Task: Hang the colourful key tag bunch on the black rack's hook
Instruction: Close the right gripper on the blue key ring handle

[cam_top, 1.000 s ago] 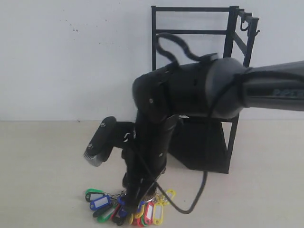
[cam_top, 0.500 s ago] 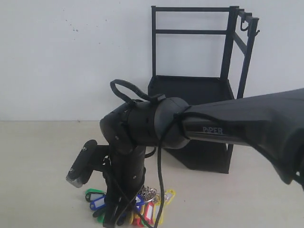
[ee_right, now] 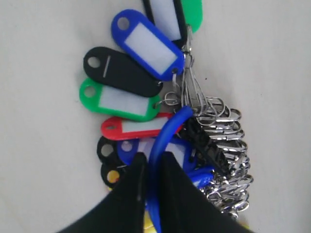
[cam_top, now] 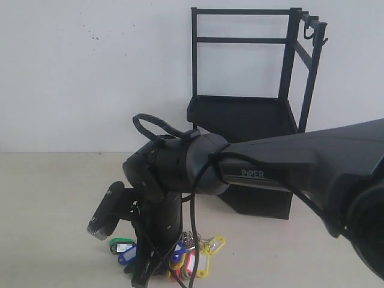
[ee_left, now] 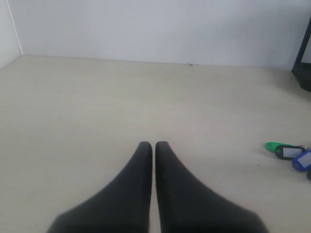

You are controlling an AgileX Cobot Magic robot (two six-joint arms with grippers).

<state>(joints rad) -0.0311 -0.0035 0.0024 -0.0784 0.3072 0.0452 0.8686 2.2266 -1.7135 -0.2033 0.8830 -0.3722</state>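
The right end effector (ee_right: 151, 162) points straight down at the worktop (ee_left: 97, 97), its fingers clamped on the blue loop (ee_right: 167, 127) of the bunch (ee_right: 127, 103). The loop is probably the chosen grip because it is what must go over the hook (cam_top: 325, 41), so the tags can dangle below it. The bunch lies flat on the worktop in front of the rack (cam_top: 290, 60), well apart from the hook, so lifting is not yet done. The left end effector (ee_left: 153, 145) has its fingers together and empty, hovering over bare worktop, seemingly kept out of the way.

Counted: one bunch; one rack; two end effectors. The right wrist view shows about nine tags (two green, two blue, one red, roughly four black), with more hidden under the fingers. The exterior view adds yellow ones.
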